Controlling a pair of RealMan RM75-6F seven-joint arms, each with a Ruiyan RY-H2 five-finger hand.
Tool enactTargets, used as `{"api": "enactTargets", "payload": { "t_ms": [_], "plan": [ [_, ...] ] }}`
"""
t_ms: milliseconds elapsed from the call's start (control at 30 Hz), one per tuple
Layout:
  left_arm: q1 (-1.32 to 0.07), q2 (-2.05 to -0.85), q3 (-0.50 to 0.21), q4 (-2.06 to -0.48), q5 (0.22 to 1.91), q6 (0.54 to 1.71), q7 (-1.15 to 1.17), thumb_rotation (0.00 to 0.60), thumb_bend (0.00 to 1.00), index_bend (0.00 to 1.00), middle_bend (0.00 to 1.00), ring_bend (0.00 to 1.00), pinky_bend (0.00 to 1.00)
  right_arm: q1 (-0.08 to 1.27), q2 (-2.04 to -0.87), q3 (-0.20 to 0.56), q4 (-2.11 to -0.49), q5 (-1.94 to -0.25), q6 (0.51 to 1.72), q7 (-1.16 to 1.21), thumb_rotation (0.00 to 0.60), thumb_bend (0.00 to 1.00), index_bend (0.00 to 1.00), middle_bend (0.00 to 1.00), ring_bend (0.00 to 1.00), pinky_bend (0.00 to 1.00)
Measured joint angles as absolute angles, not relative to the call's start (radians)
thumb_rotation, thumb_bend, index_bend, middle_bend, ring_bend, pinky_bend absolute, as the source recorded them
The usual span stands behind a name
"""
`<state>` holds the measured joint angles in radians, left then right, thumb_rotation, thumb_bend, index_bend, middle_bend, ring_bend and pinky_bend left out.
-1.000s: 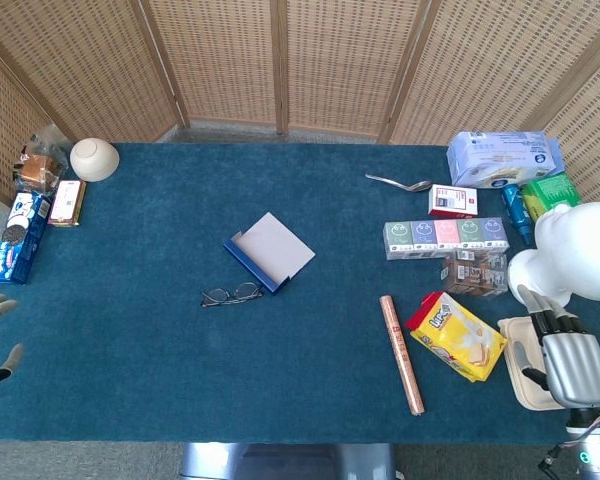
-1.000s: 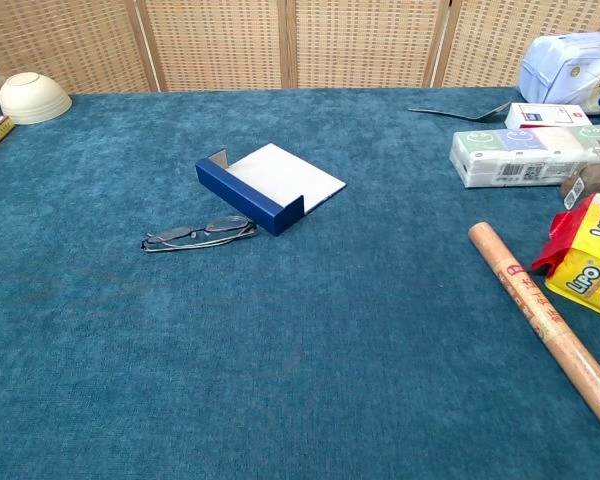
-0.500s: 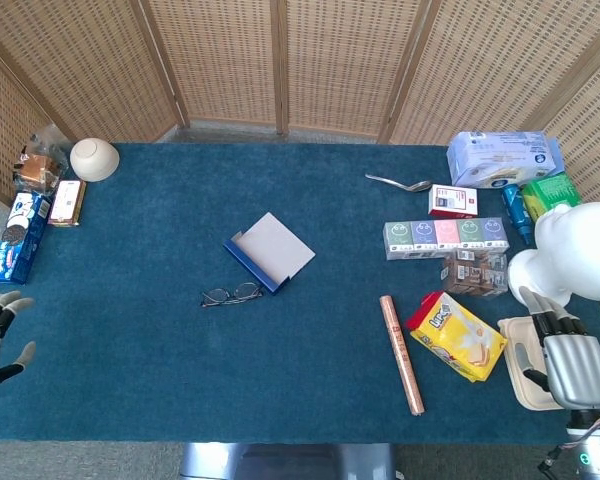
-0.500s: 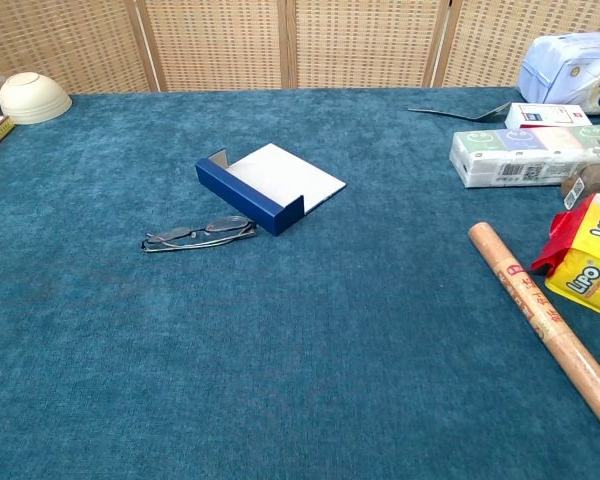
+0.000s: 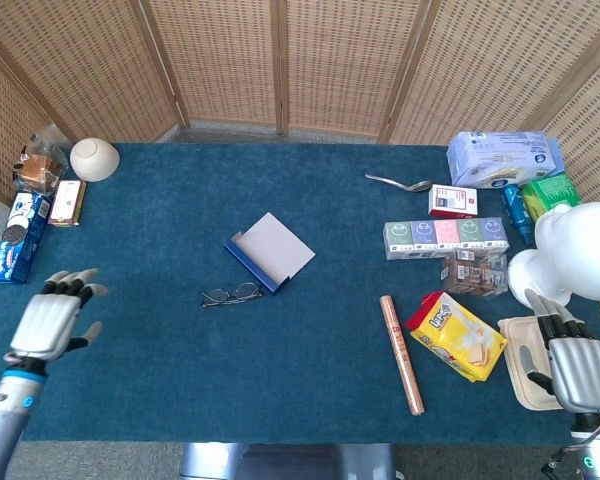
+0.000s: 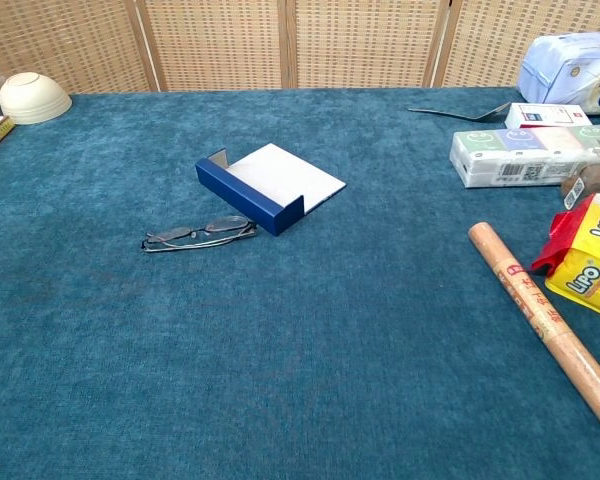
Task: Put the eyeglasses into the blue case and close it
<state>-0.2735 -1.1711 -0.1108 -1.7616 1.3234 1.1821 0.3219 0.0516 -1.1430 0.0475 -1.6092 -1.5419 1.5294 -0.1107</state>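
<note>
The eyeglasses point(image 5: 231, 295) point(image 6: 199, 234) lie folded on the blue cloth, just in front of the blue case. The blue case point(image 5: 269, 252) point(image 6: 268, 187) lies open, its pale inside facing up. My left hand point(image 5: 52, 321) hovers over the table's front left, fingers spread and empty, well left of the glasses. My right hand point(image 5: 577, 370) is at the front right edge above a beige tray, fingers extended, holding nothing. Neither hand shows in the chest view.
A wooden rolling pin point(image 5: 401, 353) and a yellow snack bag point(image 5: 457, 336) lie right of centre. Boxes point(image 5: 446, 238), a spoon point(image 5: 399, 183) and a tissue pack point(image 5: 504, 157) crowd the right. A bowl point(image 5: 94, 159) and snack packs point(image 5: 18, 236) line the left edge.
My left hand has come in from the left edge over the table, toward the glasses. The right hand, glasses and case have stayed put.
</note>
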Motion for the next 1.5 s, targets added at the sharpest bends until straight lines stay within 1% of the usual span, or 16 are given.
{"api": "enactTargets", "payload": {
  "t_ms": [200,267,300,400,433,600,900,1133,1300,1500],
  "plan": [
    [-0.365,-1.229,-0.140,-1.790,1.214,1.083,0.387,0.598,0.28,0.34,0.16,0.16,0.14,0.045,-1.141,0.046,-1.608,-1.540,1.535,-0.104,0.600,0.45,0.01,0.16,0.18,0.32],
    [-0.388,-1.254,-0.148,-1.791,1.180,1.069,0.419,0.590,0.28,0.34,0.16,0.16,0.14,0.042,-1.138,0.045,-1.608,-1.540,1.537,-0.102,0.600,0.45,0.01,0.16,0.18,0.32],
    [-0.402,-1.272,-0.152,-1.790,1.157,1.065,0.443,0.577,0.28,0.34,0.16,0.15,0.14,0.041,-1.138,0.045,-1.608,-1.540,1.538,-0.101,0.600,0.45,0.01,0.16,0.18,0.32],
    [-0.436,-1.327,-0.165,-1.787,1.098,1.064,0.506,0.534,0.28,0.33,0.15,0.15,0.14,0.036,-1.136,0.044,-1.606,-1.539,1.543,-0.095,0.600,0.45,0.01,0.16,0.18,0.32],
    [-0.446,-1.342,-0.168,-1.785,1.080,1.066,0.524,0.530,0.28,0.32,0.15,0.15,0.14,0.034,-1.136,0.043,-1.605,-1.538,1.544,-0.092,0.600,0.45,0.01,0.16,0.18,0.32],
    [-0.507,-1.422,-0.191,-1.775,0.976,1.075,0.613,0.528,0.27,0.32,0.14,0.15,0.14,0.028,-1.134,0.041,-1.599,-1.534,1.546,-0.081,0.600,0.45,0.01,0.16,0.18,0.32],
    [-0.612,-1.524,-0.215,-1.733,0.835,1.079,0.724,0.495,0.27,0.31,0.12,0.13,0.12,0.020,-1.123,0.040,-1.609,-1.551,1.564,-0.060,0.600,0.45,0.01,0.16,0.18,0.32],
    [-0.667,-1.611,-0.210,-1.666,0.774,1.104,0.774,0.473,0.26,0.31,0.13,0.13,0.10,0.011,-1.125,0.038,-1.597,-1.551,1.571,-0.037,0.600,0.45,0.01,0.16,0.18,0.32],
    [-0.698,-1.657,-0.207,-1.627,0.734,1.107,0.794,0.462,0.26,0.31,0.12,0.13,0.10,0.009,-1.128,0.037,-1.591,-1.555,1.575,-0.027,0.600,0.45,0.01,0.16,0.18,0.32],
    [-0.737,-1.694,-0.205,-1.585,0.698,1.102,0.819,0.465,0.26,0.30,0.12,0.12,0.10,-0.002,-1.126,0.036,-1.583,-1.558,1.591,-0.012,0.600,0.45,0.01,0.15,0.18,0.32]
  ]
}}
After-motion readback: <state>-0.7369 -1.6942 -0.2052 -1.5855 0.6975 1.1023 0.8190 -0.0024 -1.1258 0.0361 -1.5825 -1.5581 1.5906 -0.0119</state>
